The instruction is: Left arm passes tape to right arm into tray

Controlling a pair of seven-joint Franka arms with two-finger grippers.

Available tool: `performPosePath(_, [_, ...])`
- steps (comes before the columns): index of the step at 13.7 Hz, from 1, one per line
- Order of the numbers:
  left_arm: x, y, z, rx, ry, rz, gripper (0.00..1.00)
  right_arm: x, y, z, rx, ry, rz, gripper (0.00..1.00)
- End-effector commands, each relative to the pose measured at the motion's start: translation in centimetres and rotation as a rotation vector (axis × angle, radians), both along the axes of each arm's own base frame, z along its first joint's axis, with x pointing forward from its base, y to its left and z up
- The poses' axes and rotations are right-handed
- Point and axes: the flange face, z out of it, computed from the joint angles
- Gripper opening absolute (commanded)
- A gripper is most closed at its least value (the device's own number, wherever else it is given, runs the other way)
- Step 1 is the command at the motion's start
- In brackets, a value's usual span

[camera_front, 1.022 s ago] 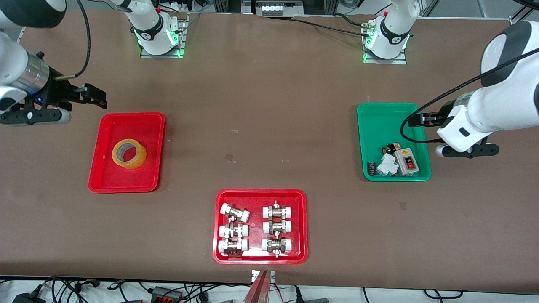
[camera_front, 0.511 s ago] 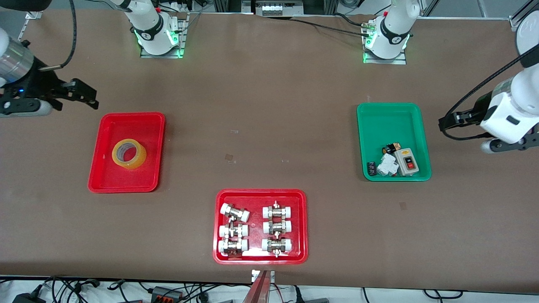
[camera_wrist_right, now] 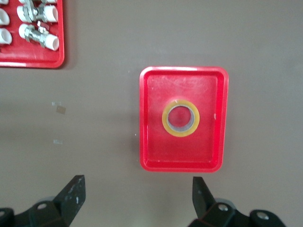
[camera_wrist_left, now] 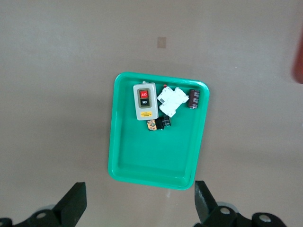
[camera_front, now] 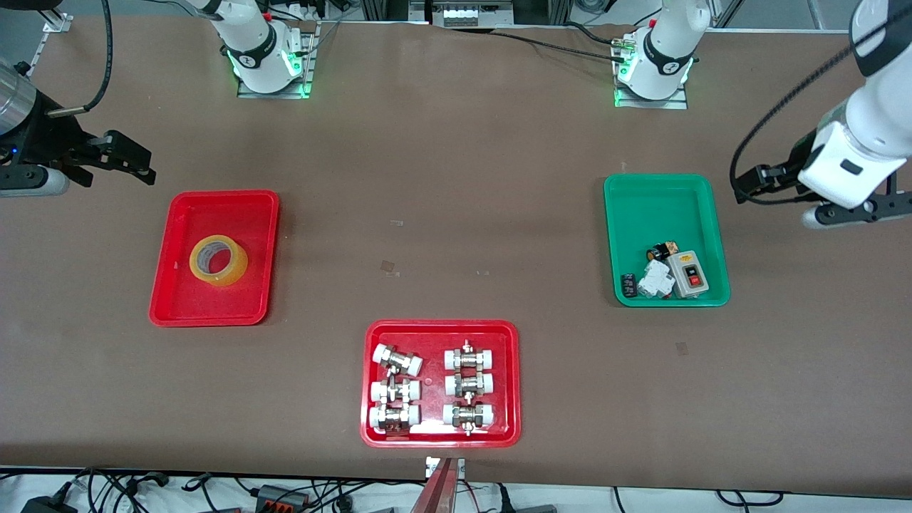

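The tape (camera_front: 218,261) lies flat inside the red tray (camera_front: 254,206), so the delivery looks complete. The right end effector (camera_front: 132,158) hangs over bare surface (camera_front: 456,178) just outside that tray, fingers spread wide, empty. The left end effector (camera_front: 748,187) is raised beside the green tray (camera_front: 659,196), apparently open and empty too.

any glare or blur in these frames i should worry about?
Front view: glare along the nearer rim of the tray of fittings, green LED glow at both arm bases. Right wrist view: sharp, soft sheen on the red tray around the tape. Left wrist view: green tray crisp, blurred red smear at one edge.
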Motion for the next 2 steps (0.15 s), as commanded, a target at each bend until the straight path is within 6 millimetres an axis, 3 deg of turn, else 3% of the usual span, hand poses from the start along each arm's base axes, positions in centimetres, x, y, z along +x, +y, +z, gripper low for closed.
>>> performPosePath(1, [-0.80,-0.79,0.69,-0.009,-0.044,-0.016,1.00,-0.14,-0.83,0.45,0.017,0.021,-0.021,1.00])
performPosePath(2, [-0.45,-0.62,0.88,-0.015,-0.073,-0.011,1.00,0.01,-0.83,0.39,0.017,0.018,-0.022,1.00])
